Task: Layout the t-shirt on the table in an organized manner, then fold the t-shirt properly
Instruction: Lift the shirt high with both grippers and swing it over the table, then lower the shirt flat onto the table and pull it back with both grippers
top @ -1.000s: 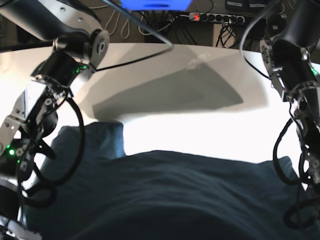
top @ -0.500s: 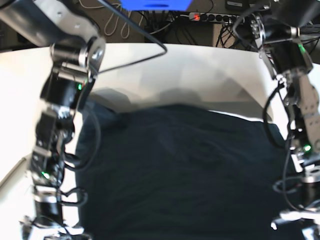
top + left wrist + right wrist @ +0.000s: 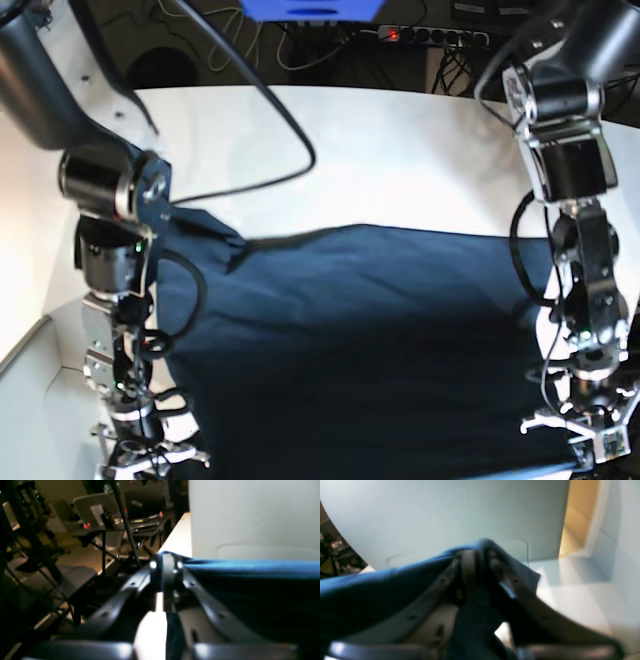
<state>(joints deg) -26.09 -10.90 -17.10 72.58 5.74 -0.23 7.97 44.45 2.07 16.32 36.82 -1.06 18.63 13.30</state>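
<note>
The dark navy t-shirt (image 3: 370, 340) lies spread and mostly flat on the white table (image 3: 380, 150), reaching the view's near edge. Its far left corner is rumpled. My left gripper (image 3: 585, 440) is low at the near right of the base view. Seen from the left wrist, the left gripper (image 3: 166, 563) has its tips almost together on the t-shirt's (image 3: 250, 580) edge. My right gripper (image 3: 150, 462) is low at the near left. Seen from the right wrist, the right gripper (image 3: 480, 557) has t-shirt cloth (image 3: 370, 592) bunched between its narrowly parted fingers.
A black cable (image 3: 270, 120) from the right arm loops over the table's far left. A power strip (image 3: 430, 35) and tangled leads lie beyond the far edge. Off the table's side stand chairs and a cluttered desk (image 3: 112, 512). A white panel (image 3: 30, 350) sits at the near left.
The shirt, raised close to the camera a second ago, swung out over the table and now lies flatter. Both arms have dropped toward the near edge.
</note>
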